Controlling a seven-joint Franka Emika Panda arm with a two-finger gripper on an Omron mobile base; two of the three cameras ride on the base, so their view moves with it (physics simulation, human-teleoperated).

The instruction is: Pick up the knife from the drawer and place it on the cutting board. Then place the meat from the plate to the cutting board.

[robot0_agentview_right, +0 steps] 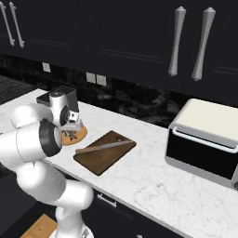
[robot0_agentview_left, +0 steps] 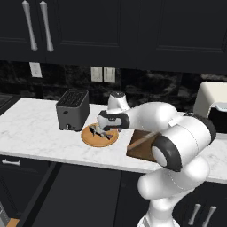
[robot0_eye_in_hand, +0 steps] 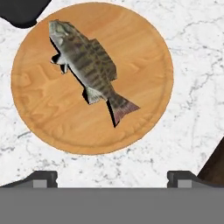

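Knife (robot0_agentview_right: pixel 103 147) rests on the cutting board (robot0_agentview_right: pixel 100 160) — gripper (robot0_eye_in_hand: pixel 112 177) hangs jaws spread over the plate (robot0_eye_in_hand: pixel 144 48), lining up the meat (robot0_eye_in_hand: pixel 85 61).

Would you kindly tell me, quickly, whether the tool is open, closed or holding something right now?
Tool: open and holding nothing, hovering above the small grey fish-shaped meat on the round tan wooden plate.

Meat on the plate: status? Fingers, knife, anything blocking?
Gripper open, empty, above the plate. Meat lies on plate, untouched. Knife already on cutting board. Toaster beside plate, not blocking.
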